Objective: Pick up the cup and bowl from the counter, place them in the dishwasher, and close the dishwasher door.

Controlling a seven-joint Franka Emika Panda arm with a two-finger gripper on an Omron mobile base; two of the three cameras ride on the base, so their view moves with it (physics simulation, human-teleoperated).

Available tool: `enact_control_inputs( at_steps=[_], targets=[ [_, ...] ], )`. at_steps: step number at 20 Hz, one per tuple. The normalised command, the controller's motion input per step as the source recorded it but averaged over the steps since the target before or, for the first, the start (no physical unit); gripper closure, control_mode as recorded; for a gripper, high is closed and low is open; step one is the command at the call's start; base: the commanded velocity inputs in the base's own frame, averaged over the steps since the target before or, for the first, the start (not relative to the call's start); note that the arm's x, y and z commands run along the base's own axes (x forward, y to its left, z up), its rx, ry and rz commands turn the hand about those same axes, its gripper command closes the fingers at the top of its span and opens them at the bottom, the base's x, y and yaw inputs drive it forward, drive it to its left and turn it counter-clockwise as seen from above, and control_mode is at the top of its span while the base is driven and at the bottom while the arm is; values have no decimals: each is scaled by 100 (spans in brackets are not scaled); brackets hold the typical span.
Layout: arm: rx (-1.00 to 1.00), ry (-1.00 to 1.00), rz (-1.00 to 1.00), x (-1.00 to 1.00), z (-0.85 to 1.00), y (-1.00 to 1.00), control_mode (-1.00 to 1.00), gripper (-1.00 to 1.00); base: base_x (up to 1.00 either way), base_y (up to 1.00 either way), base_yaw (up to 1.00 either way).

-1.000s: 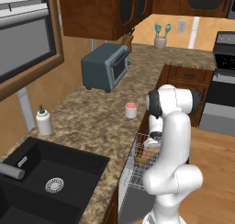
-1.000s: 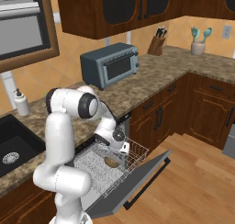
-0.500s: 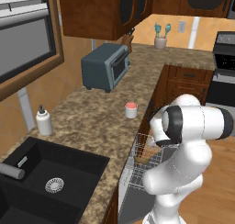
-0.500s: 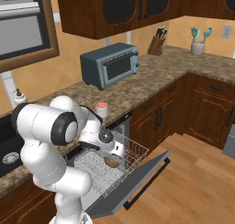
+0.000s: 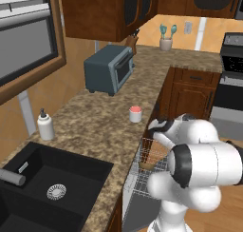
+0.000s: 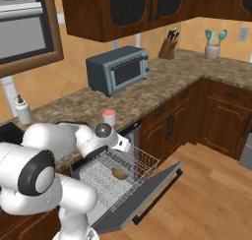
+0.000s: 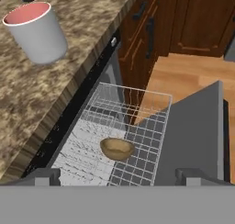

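**Bowl lying in the rack, cup waiting on the counter, arm swinging round**

The bowl point(image 7: 117, 149) is lying upright on the white wire rack point(image 6: 129, 171) of the dishwasher point(image 7: 137, 140), free of the gripper, and it is sitting just where it sat a second ago. The rack is pulled out over the dishwasher door point(image 6: 147, 195), which is hanging open and tilted down toward the wooden floor point(image 6: 211, 195), unchanged from the earlier pictures.

The cup point(image 5: 135, 114) is standing upright on the counter point(image 5: 95, 126) near its front edge, just above the open dishwasher, with its pinkish-red top facing up; it has not moved.

What is changing is the arm. A second ago its big white shoulder was standing tall and the hand was reaching down at the rack; now the arm is folding low and bulking across the foreground of both base views, and the gripper point(image 6: 123, 145) is lifting off the bowl and riding above the back of the rack, below the cup. In the hand view the two finger tips point(image 7: 43, 176) are sitting wide apart at the bottom edge with nothing between them, so the jaws are standing open.

Farther along the counter, the toaster oven point(image 6: 118, 69), the soap bottle point(image 5: 45, 125) beside the black sink point(image 5: 42, 188), and the knife block point(image 6: 169, 47) are all staying put.
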Motion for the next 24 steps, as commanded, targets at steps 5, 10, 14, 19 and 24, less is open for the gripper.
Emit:
enact_control_inputs(
  at_steps=[5, 10, 14, 19, 24],
  targets=[
    [7, 20, 0, 1, 83, -5, -100, -100, 0, 0, 0],
    [6, 19, 0, 1, 76, 0, -100, -100, 0, 0, 0],
    [1, 20, 0, 1, 19, 9, -100, -100, 0, 0, 0],
    [0, 6, 0, 25, 1, 6, -100, -100, 0, 0, 0],
    [3, 0, -1, 25, 13, 6, -100, -100, 0, 0, 0]
  ],
)
